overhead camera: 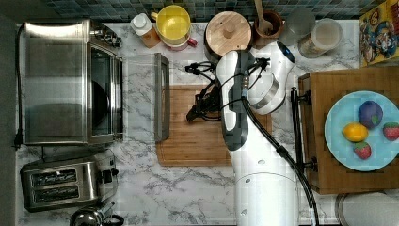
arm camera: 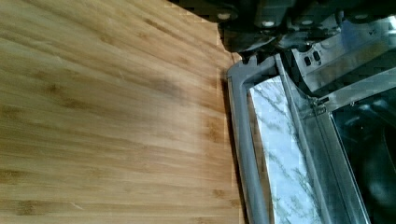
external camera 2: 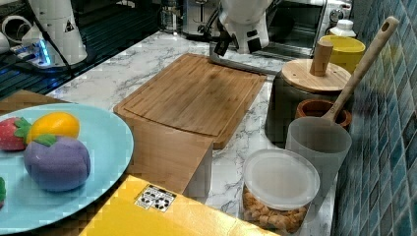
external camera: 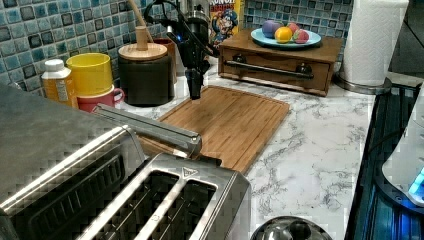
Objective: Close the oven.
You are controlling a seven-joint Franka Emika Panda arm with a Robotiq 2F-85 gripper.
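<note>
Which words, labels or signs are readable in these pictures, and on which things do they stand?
"CRUNCH", partly cut off: on the cereal box, left view.
Bottle label: too blurred to read.
Sticker on the yellow box, right view: symbols, too small to read.
Triangle mark on the toaster: no text.

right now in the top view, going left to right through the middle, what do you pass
oven → its open glass door → door handle → wooden cutting board → robot arm → wooden drawer box → blue plate of fruit
</note>
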